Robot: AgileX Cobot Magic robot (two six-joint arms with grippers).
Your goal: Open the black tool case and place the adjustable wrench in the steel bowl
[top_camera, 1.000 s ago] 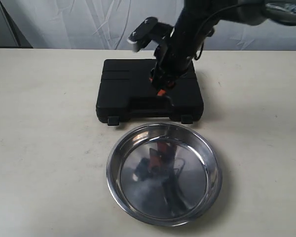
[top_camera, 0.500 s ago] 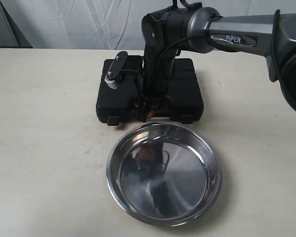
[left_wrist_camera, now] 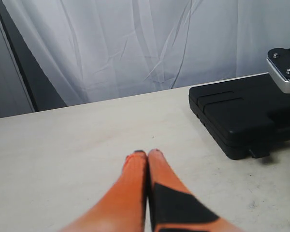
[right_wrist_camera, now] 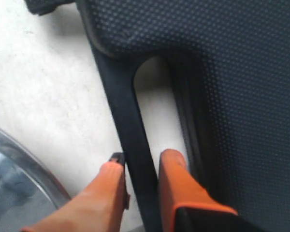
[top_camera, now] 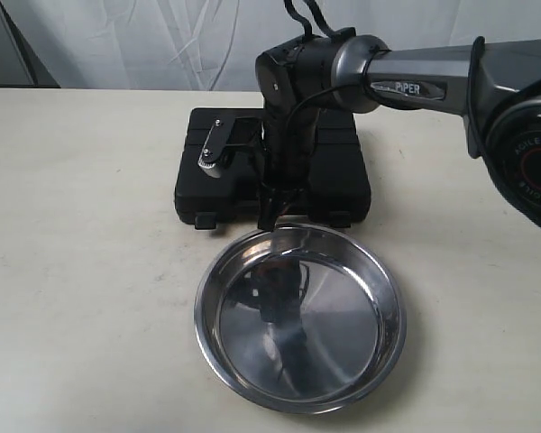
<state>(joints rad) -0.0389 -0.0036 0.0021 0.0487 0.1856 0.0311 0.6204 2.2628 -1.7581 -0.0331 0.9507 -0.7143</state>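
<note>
The black tool case [top_camera: 225,171] lies closed on the table just behind the steel bowl [top_camera: 299,316], which holds nothing. The adjustable wrench is hidden. My right gripper [top_camera: 269,216] points down at the case's front edge. In the right wrist view its orange fingers [right_wrist_camera: 174,169] straddle the case's handle bar [right_wrist_camera: 130,116] and sit tight against it, so my right gripper [right_wrist_camera: 144,157] is shut on the handle. My left gripper [left_wrist_camera: 147,153] is shut and empty, hovering over bare table to the left of the case [left_wrist_camera: 241,116].
The bowl's rim [right_wrist_camera: 19,159] lies close to the right fingers. The right arm's wrist camera [top_camera: 212,155] hangs over the case lid. A white curtain [left_wrist_camera: 135,48] backs the table. Two latches [top_camera: 206,219] sit on the case's front edge.
The right arm has come down and forward over the case. Its gripper moved from above the lid to the front edge, down at the handle.
</note>
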